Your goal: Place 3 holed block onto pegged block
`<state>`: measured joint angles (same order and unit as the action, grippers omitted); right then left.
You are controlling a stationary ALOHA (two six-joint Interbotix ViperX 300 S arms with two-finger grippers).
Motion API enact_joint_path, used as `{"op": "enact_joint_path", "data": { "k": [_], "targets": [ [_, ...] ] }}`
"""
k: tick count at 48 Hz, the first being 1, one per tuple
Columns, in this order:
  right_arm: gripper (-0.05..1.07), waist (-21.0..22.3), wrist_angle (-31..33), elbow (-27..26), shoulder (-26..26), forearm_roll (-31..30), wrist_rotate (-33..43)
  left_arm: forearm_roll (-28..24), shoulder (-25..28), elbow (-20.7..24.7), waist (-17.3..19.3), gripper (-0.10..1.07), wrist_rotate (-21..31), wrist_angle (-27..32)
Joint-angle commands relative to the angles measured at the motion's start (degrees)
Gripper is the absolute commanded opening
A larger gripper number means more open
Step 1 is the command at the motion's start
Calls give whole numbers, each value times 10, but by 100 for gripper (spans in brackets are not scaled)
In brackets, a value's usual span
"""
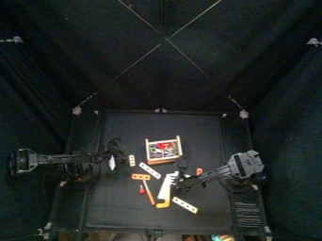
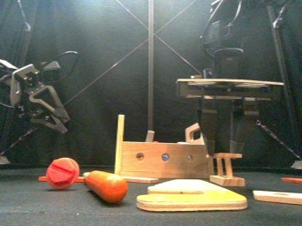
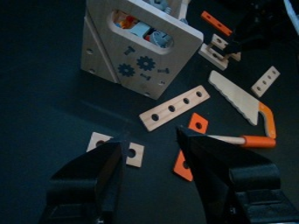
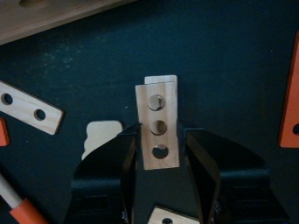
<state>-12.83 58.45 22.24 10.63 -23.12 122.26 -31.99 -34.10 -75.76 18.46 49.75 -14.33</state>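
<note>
The three-holed block [image 4: 158, 131] lies flat on the pegged block [image 4: 165, 80], whose end shows just past it. My right gripper [image 4: 158, 162] hangs straight over them, open, one jaw on each side of the holed block's near end with thin dark gaps between. In the front view the same right gripper [image 2: 224, 146] reaches down to the stacked blocks [image 2: 225, 172] right of the toolbox. My left gripper [image 3: 149, 162] is open and holds nothing. It hovers at the table's left side [image 1: 111, 156], raised off the surface [image 2: 48, 93].
A wooden toolbox [image 1: 163, 147] stands mid-table. Around it lie a saw with an orange handle [image 3: 239, 109], a long holed strip [image 3: 176, 108], a small oblong block [image 3: 117, 147] and orange pieces [image 3: 184, 163]. Near the front edge are a red screw [image 2: 62, 170] and a flat plank [image 2: 189, 196].
</note>
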Motion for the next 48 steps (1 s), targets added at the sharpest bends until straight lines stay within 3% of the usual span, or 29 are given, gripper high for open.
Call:
{"op": "enact_joint_path", "data": {
  "k": [1,48],
  "targets": [
    [57,2,5,-6,-18,-3,1,0,0,5,-1,85,-2,-3],
    [57,11,1,0,-13,-4,3,-1,0,4,-1,85,-2,-3]
  ]
}}
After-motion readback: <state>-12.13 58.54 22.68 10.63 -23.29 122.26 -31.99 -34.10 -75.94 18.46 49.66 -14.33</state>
